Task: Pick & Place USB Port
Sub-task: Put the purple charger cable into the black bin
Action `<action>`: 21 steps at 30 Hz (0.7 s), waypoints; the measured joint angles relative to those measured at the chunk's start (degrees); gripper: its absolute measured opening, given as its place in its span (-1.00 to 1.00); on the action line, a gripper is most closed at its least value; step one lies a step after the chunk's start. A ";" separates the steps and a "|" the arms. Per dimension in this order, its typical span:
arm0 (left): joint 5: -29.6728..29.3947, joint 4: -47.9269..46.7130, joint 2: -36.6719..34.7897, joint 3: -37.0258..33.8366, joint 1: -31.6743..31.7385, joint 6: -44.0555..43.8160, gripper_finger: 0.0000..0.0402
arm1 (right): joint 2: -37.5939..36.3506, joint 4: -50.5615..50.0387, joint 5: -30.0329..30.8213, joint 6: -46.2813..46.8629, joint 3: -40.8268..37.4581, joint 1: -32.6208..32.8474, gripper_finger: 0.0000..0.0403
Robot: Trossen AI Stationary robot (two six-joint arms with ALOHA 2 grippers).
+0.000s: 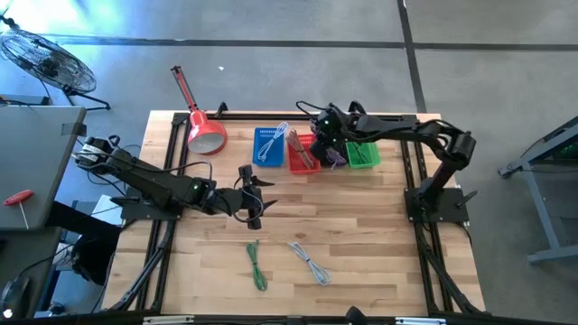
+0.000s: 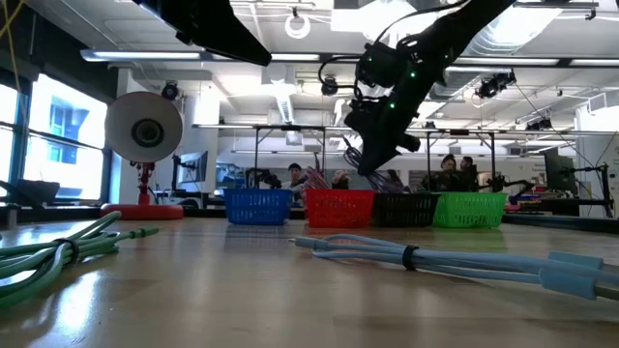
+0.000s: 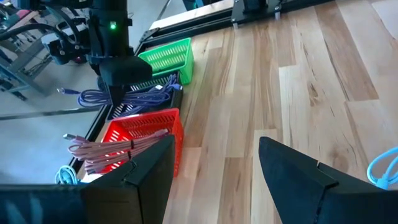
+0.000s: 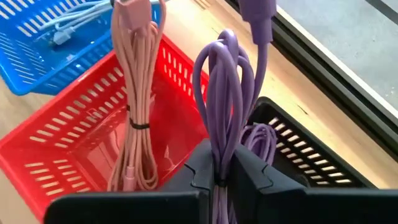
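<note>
My right gripper (image 1: 329,143) is shut on a coiled purple cable (image 4: 227,93) above the black basket (image 4: 298,155), which stands in the row at the far edge between the red basket (image 1: 302,155) and the green basket (image 1: 362,153). The left wrist view also shows this cable (image 3: 146,94) under the right gripper. A pink cable (image 4: 132,106) lies in the red basket. My left gripper (image 1: 252,209) is open and empty over the bare table, left of centre. A green cable (image 1: 256,264) and a pale blue cable (image 1: 310,262) lie on the table near the front. My right gripper pinches the purple cable's bundled strands (image 4: 219,163) between its two fingers, several strands together. The fingers come from above, pointing down. The loops hang below the fingers toward the black basket, and a plug end (image 4: 258,18) reaches past the basket's far side.
A blue basket (image 1: 268,146) with a pale cable stands left of the red one. A red lamp (image 1: 203,131) lies at the far left of the table. Black rails (image 1: 271,116) run along the table's edges. Bare wood (image 1: 361,217) lies between the baskets and the loose cables.
</note>
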 joint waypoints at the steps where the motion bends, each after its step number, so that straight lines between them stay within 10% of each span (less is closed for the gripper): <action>1: 0.00 0.00 0.00 0.00 0.00 0.02 0.12 | -0.11 0.12 -0.13 0.00 0.00 0.01 -0.91; 21: 0.35 -0.22 0.00 0.00 0.00 -1.49 0.12 | -6.10 -6.05 -2.25 5.35 -0.02 1.15 -0.91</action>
